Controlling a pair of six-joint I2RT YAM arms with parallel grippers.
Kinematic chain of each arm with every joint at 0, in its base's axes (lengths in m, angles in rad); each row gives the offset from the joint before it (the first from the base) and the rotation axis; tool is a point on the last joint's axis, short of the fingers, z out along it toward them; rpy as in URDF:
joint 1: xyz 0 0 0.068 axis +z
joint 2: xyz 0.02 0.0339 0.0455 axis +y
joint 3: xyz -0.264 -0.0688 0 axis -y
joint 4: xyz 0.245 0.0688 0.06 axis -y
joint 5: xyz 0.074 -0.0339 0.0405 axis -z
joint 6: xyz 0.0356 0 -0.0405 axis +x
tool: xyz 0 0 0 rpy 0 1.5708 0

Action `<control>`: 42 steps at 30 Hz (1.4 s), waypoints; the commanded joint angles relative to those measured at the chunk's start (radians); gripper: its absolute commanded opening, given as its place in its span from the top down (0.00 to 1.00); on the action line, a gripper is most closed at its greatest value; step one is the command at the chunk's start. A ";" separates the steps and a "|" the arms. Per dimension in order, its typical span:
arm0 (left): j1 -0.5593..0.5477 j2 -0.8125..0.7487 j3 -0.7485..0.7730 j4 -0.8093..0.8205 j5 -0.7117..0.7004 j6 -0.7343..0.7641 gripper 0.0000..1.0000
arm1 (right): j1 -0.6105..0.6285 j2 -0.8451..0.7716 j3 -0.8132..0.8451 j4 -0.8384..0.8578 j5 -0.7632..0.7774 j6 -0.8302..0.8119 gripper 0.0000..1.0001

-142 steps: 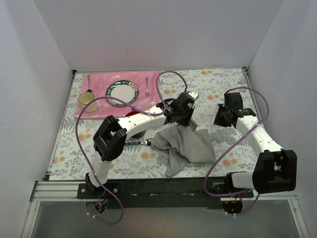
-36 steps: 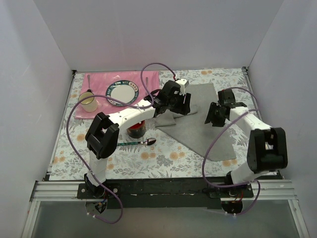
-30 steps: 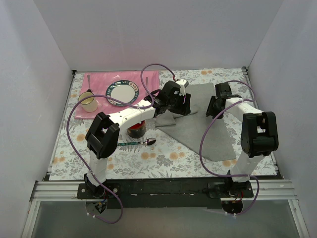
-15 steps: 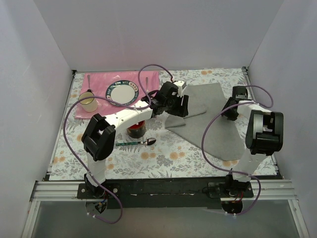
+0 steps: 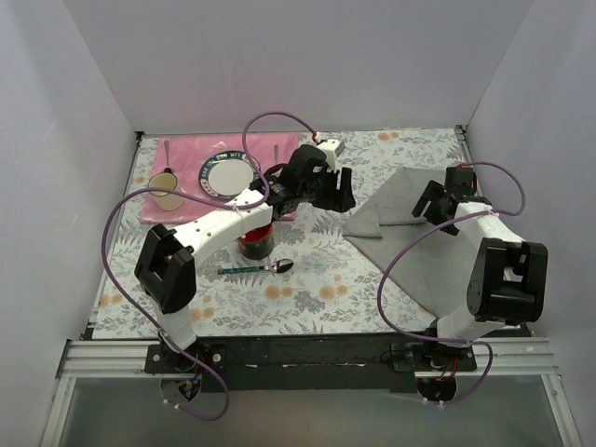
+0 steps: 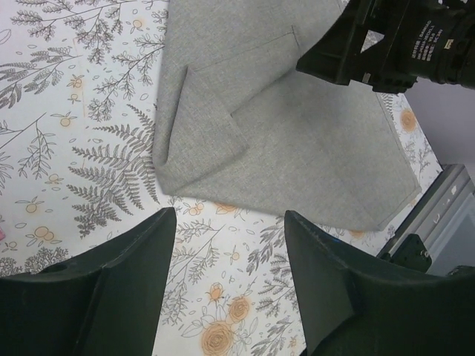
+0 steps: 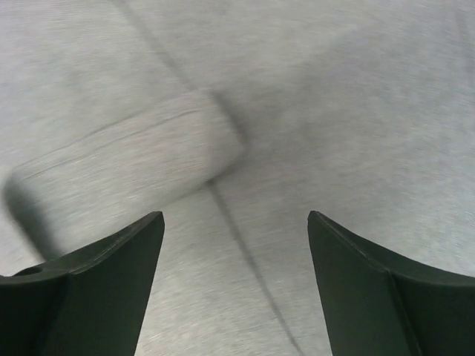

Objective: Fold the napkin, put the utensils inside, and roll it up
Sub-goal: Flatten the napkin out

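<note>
napkin [image 5: 391, 214] lies spread on the right of the counter [image 5: 317, 279], one corner folded over. left end effector [image 6: 230, 219] hovers open and empty above its edge; right end effector [image 7: 234, 219] gapes empty over the cloth.

Grey napkin [image 5: 382, 212] spread flat at right, one corner folded over; green-handled spoon [image 5: 258, 268] well apart, leftward.

The napkin [image 5: 396, 209] lies at my right, my right gripper [image 7: 234, 219] over its far part. Left of it a utensil [image 5: 256, 269] lies before what may be a jar [image 5: 256, 245]; behind, plate [image 5: 228, 175] and mug [image 5: 168, 194] sit on the placemat [image 5: 186, 154].
</note>
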 commanded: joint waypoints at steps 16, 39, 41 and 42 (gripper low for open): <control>0.002 -0.279 -0.171 0.017 0.048 -0.056 0.39 | 0.019 0.179 0.158 0.105 -0.177 -0.173 0.25; 0.004 -0.415 -0.287 0.055 -0.020 -0.182 0.38 | 0.275 0.658 0.903 0.332 -0.359 -0.126 0.87; 0.004 -0.426 -0.290 0.046 -0.024 -0.185 0.37 | 0.275 0.715 1.089 0.234 -0.414 -0.101 0.51; 0.004 -0.435 -0.286 0.032 -0.023 -0.188 0.35 | 0.275 0.780 1.174 0.154 -0.428 -0.087 0.47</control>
